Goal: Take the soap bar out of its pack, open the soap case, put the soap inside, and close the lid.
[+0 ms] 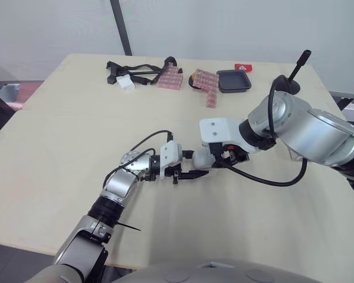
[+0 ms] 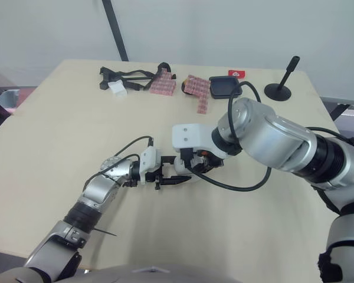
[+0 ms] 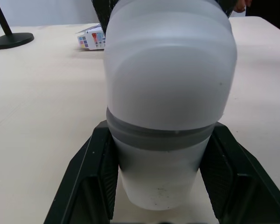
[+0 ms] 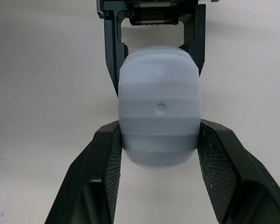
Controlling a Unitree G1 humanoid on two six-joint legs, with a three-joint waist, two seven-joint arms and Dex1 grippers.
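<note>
**benchmonkey:** Why are both arms on the soap case (image 4: 159, 107) at once? One should be enough.

**gripnerd:** My guess is it's set up to open it. The left gripper (image 3: 161, 135) has one end and the right gripper (image 4: 159, 128) has the other, the left coming in level from the side, the right from above. Both sets of fingers are closed in narrow, pads pressed flat on the case's sides. A grey band (image 3: 130, 133) runs round the case between the two grips. That looks like the seam, so each arm likely holds one half and can pull or hinge it apart.

**benchmonkey:** Where is it, and which way does it point?

**gripnerd:** It's low over the middle of the table (image 1: 59, 153). I can't tell if it's touching the top. The long axis runs roughly up and down, rounded ends into each grip.

**benchmonkey:** And the soap?

**gripnerd:** There are pink boxes (image 1: 170, 78) at the far edge, well apart from the case. I can't tell which is the pack.
</note>
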